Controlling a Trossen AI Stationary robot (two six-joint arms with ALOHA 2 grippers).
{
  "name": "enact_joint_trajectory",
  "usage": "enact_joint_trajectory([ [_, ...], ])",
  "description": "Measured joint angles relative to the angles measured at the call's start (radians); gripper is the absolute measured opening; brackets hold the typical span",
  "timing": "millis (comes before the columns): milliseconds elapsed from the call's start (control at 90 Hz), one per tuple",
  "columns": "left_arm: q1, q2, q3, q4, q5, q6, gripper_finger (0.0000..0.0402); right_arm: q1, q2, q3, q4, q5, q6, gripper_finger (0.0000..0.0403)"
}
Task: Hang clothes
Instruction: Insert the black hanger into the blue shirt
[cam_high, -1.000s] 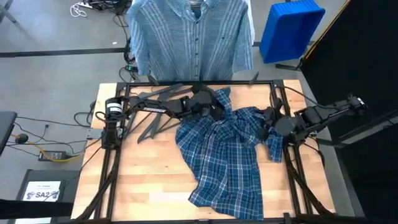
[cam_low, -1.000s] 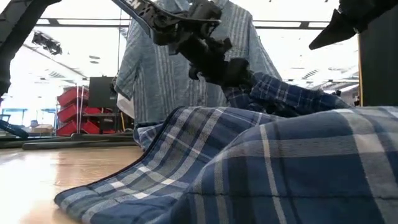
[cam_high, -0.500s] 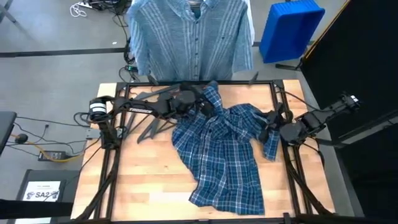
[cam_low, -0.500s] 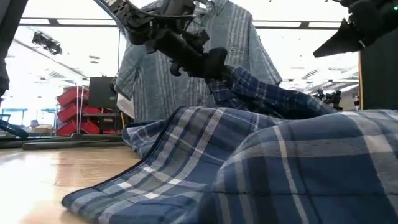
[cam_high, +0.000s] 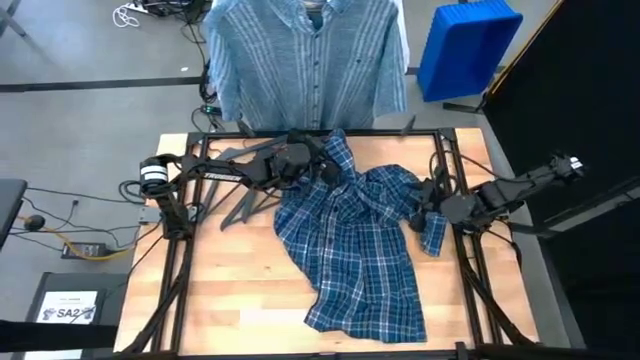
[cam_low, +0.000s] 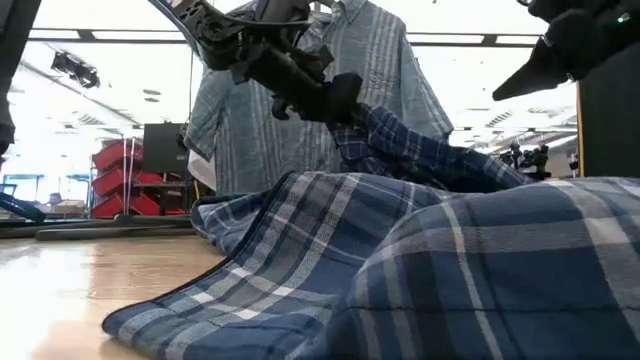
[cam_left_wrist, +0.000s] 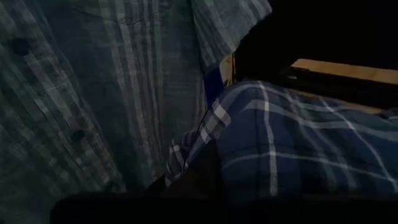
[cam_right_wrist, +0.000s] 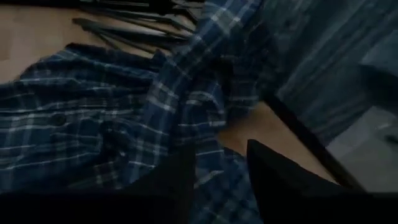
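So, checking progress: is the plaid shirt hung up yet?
No. The plaid shirt lies crumpled on the table; the left claw lifts one edge.

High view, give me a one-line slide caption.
Left claw lifts the plaid shirt by one edge, right claw at its other side.

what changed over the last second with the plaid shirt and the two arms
The left gripper, shut on the plaid shirt, pulled its upper edge toward the table's far edge and the left, stretching the cloth out. The right gripper edged in toward the shirt's right side; its fingers look open. The striped shirt hanging behind and the hangers on the table stayed put.
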Motion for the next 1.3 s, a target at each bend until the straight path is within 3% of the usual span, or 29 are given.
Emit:
enact_joint_trajectory([
  [144, 0.020, -0.063, -0.035, -0.026, 0.002, 0.007, 0.0000, -0.056, 0.043, 0.000, 0.098, -0.112, -0.034, 0.0133],
  [456, 0.027, -0.162, -0.216, 0.195, 0.011, -0.043, 0.0000, -0.128, 0.092, -0.001, 0.229, -0.223, -0.103, 0.0144],
  [800, 0.027, -0.188, -0.224, 0.168, 0.015, -0.026, 0.0000, -0.223, 0.098, -0.003, 0.396, -0.436, -0.103, 0.0148],
  [956, 0.027, -0.203, -0.224, 0.156, 0.015, -0.016, 0.0000, -0.266, 0.096, -0.079, 0.474, -0.501, -0.099, 0.0151],
  [1300, 0.040, -0.209, -0.224, 0.099, 0.013, -0.016, 0.0000, -0.390, -0.035, -0.172, 0.507, -0.598, -0.057, 0.0151],
])
